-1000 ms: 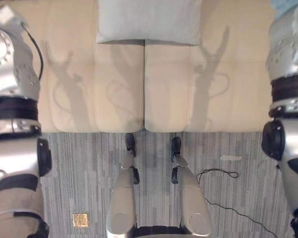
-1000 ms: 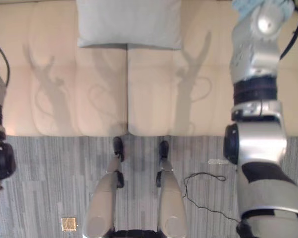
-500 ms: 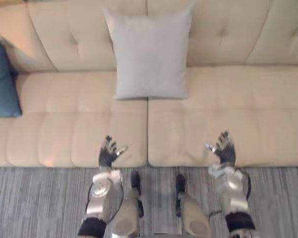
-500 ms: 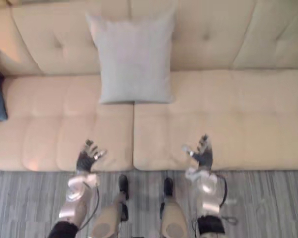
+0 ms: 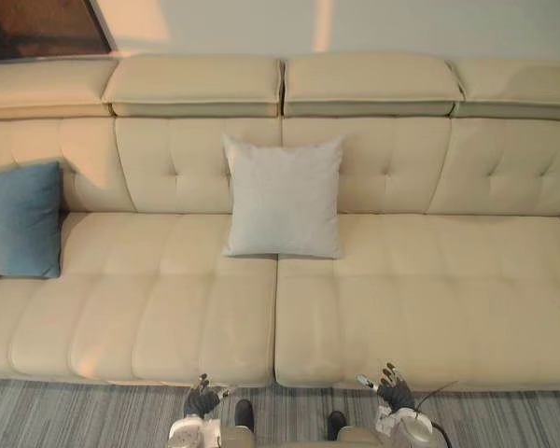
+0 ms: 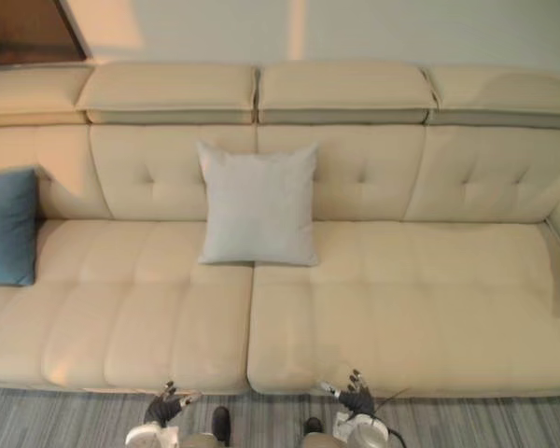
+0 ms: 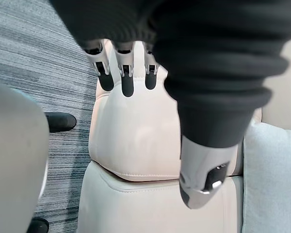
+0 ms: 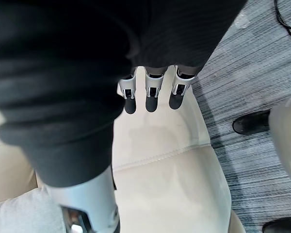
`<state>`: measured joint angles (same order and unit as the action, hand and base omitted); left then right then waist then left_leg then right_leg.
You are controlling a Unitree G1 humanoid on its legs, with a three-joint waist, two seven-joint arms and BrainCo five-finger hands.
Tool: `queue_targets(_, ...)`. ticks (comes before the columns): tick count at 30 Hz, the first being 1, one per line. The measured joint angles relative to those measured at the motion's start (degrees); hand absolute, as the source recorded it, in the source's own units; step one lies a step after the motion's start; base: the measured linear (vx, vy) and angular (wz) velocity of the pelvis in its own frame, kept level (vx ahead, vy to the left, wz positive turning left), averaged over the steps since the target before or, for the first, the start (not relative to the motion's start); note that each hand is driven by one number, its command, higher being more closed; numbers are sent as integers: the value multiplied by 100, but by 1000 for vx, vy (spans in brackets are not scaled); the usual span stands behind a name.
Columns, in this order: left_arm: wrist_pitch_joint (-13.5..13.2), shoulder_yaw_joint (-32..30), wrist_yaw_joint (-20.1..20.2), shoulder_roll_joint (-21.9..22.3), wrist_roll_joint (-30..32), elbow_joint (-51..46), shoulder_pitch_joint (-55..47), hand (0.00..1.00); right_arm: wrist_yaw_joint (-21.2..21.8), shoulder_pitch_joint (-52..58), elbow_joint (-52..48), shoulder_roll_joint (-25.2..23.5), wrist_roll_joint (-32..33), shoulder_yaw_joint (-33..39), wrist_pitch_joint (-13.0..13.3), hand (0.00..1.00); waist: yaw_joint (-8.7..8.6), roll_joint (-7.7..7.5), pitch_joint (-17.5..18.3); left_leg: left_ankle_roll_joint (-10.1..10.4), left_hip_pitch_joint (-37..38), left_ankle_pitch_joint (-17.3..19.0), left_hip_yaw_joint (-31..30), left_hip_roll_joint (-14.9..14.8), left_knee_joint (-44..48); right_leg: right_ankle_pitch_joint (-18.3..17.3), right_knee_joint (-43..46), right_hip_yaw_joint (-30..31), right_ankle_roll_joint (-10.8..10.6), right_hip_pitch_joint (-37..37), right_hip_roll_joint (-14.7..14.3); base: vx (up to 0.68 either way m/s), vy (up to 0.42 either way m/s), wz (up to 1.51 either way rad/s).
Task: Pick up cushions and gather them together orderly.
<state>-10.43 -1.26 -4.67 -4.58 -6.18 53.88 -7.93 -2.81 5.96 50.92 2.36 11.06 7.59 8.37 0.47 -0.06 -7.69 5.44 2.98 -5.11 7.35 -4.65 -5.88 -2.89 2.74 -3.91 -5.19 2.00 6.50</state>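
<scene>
Stretching across the whole scene, a long cream tufted leather sofa (image 5: pixel 429 280) is standing against a pale wall, with grey striped carpet (image 5: pixel 75 415) running along its front edge. A pale grey square fabric cushion (image 5: pixel 284 198) is leaning upright against the backrest near the middle of the sofa, its lower edge sitting on the seat right at the seam between two seat pads. A blue square fabric cushion (image 5: pixel 19 220) is leaning at the sofa's far left end, against the backrest there — well apart from the grey one.

Both hands are hovering low by the front edge of the seat, where sofa and carpet are meeting. The left hand (image 5: pixel 202 401) is showing just left of the seat seam, and the right hand (image 5: pixel 393 390) is showing to the right of it. In the left wrist view, the left hand's fingers (image 7: pixel 127 83) are reaching out straight over the cream seat pad, the thumb standing apart, and they are holding nothing. The right hand's fingers (image 8: pixel 153 97) are doing likewise — straight, relaxed and gripping nothing. Neither cushion is touching a hand; both are lying far back on the seat from the hands.
</scene>
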Motion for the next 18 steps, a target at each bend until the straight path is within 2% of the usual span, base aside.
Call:
queue_targets(2, -3, -2, 0, 2, 50, 19, 14, 0, 1, -39, 26, -2, -89, -4, -6, 0, 9, -14, -3, -7, 35, 5, 83, 7, 0, -10, 54, 119, -14, -36, 0, -45, 17, -24)
queue_targets(5, -9, -2, -9, -7, 114, 18, 96, 0, -15, -315, -3, -7, -216, -144, -8, 0, 94, -82, -51, -39, -65, 33, 434, 16, 45, -10, 460, 437, -38, -486, 8, -89, 29, -51)
queue_targets(7, -5, -3, -16, -61, 158, 22, 288, 0, -41, -382, -30, -43, -217, -226, -8, 0, 83, -217, -142, -146, -378, 147, 493, 50, 458, 44, 727, 449, -113, -737, 83, -124, 16, -21)
queue_targets(8, -1, -7, -20, -24, 164, -12, 441, 0, -60, -417, -48, -42, -215, -293, -11, 0, 114, -251, -158, -256, -593, 257, 544, 15, 741, 204, 745, 440, -292, -877, 91, -150, 19, -16)
queue_targets(9, -9, -72, -15, 95, 170, -86, 477, 0, -70, -522, -106, -20, -215, -346, -26, 0, 188, -164, -175, -373, -831, 302, 614, -175, 906, -75, 1499, 241, -197, -1081, 92, -152, 18, -12)
queue_targets(10, -7, -98, -19, 109, 168, -107, 499, 0, -68, -510, -127, -44, -214, -358, -35, 0, 187, -174, -176, -376, -875, 300, 596, -173, 950, -410, 2247, 114, -85, -1245, 146, -126, -7, 12)
queue_targets(11, -6, -118, -19, 117, 163, -175, 499, 0, -67, -449, -174, -102, -214, -373, -44, 0, 185, -200, -181, -388, -903, 302, 478, -149, 1072, -837, 3432, -37, -200, -1261, 246, -101, -63, 43)
queue_targets(12, 1, -133, -19, 93, 162, -242, 469, 0, -62, -412, -177, -184, -213, -388, -46, 0, 199, -329, -110, -396, -1089, 291, 377, -87, 1264, -1061, 4109, -45, -337, -1058, 316, -106, -95, 48)
queue_targets(14, 0, -172, -22, 38, 170, -332, 449, 0, -62, -380, -216, -249, -213, -456, -42, 0, 293, -522, -4, -354, -1518, 232, 298, 6, 1685, -1252, 4471, 79, -556, -740, 421, -167, -186, 35)
queue_targets(15, 6, -180, -39, 35, 170, -375, 451, 0, -56, -435, -220, -237, -214, -495, -41, 0, 337, -572, 11, -325, -1725, 213, 284, 22, 1873, -1370, 4292, 158, -588, -576, 423, -326, -250, 22)
queue_targets(16, 15, -205, -82, 145, 217, -411, 489, 0, -75, -733, -229, -114, -214, -510, -45, 0, 427, -378, -108, -295, -2024, 33, 271, -164, 2049, -1885, 3490, 41, -342, -343, 168, -304, -165, 3)
queue_targets(18, 7, -191, -128, 278, 231, -490, 449, 0, -124, -758, -251, -19, -206, -558, -34, 0, 522, -193, -101, -223, -2124, -181, 298, -338, 1901, -2066, 3081, -163, -82, -301, 3, -333, -156, -17)
